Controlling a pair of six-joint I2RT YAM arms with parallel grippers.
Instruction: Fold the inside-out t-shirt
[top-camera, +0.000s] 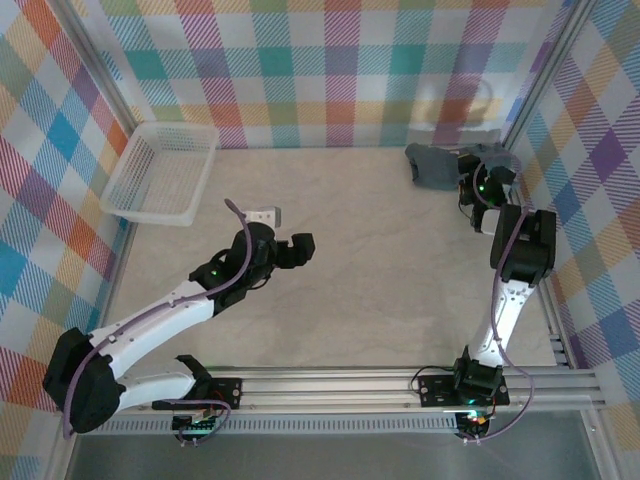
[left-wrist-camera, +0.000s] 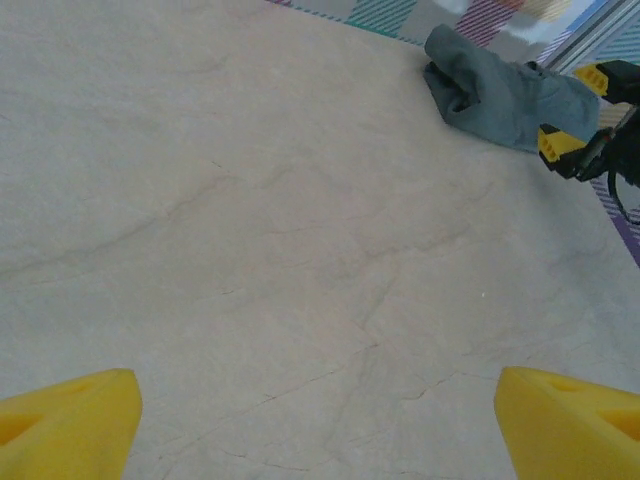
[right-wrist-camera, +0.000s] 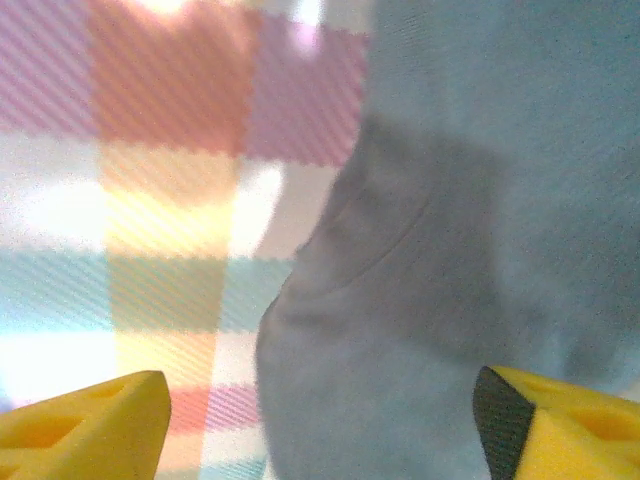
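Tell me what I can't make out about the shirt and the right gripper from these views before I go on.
- Top view: the t-shirt is small, its right part hidden behind the right arm; fold state unreadable.
- Right wrist view: fabric blurred, cut off by top and right edges; seams unclear.
- Left wrist view: the right gripper overlaps the shirt's right end; contact with fabric unclear.

I read this as a lab test cell. Aluminium rails (top-camera: 340, 385) frame it; plaid walls (top-camera: 340, 70) box the table (top-camera: 370, 260).
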